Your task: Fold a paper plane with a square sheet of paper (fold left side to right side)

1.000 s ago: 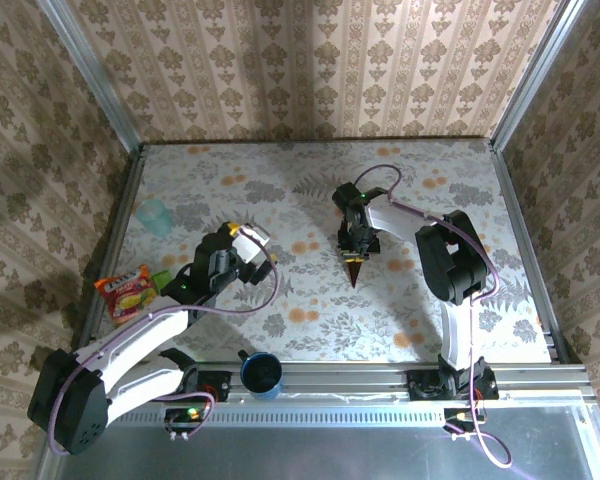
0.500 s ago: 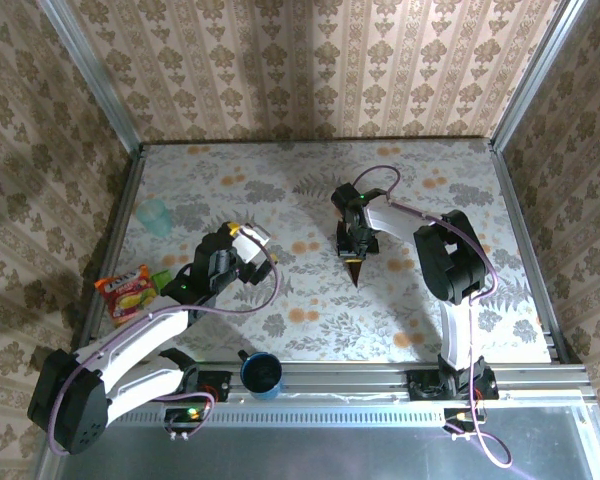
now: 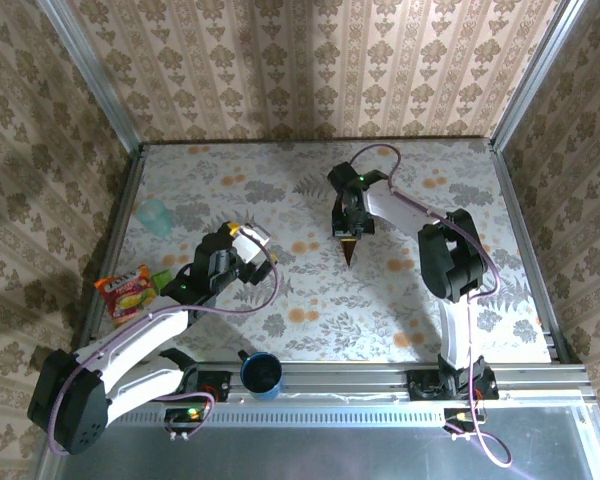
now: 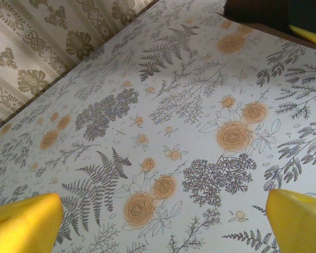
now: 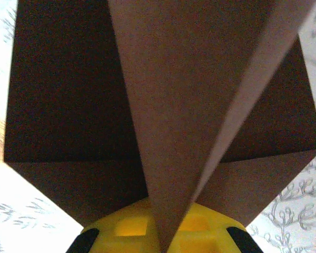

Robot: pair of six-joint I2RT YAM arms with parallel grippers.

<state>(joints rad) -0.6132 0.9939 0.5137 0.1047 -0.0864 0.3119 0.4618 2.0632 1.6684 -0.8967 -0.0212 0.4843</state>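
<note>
Out in the middle of the table [image 3: 280,300], our right gripper [image 3: 348,232] has its jaws pinched on the centre ridge of the plane [image 3: 349,254], nose pointing back toward the bases. Folding looks basically done to us, it's a proper dart, so probably just the put-down is left. The left gripper [image 4: 163,219] sits idle nearby, jaws wide apart, holding nothing.
</note>
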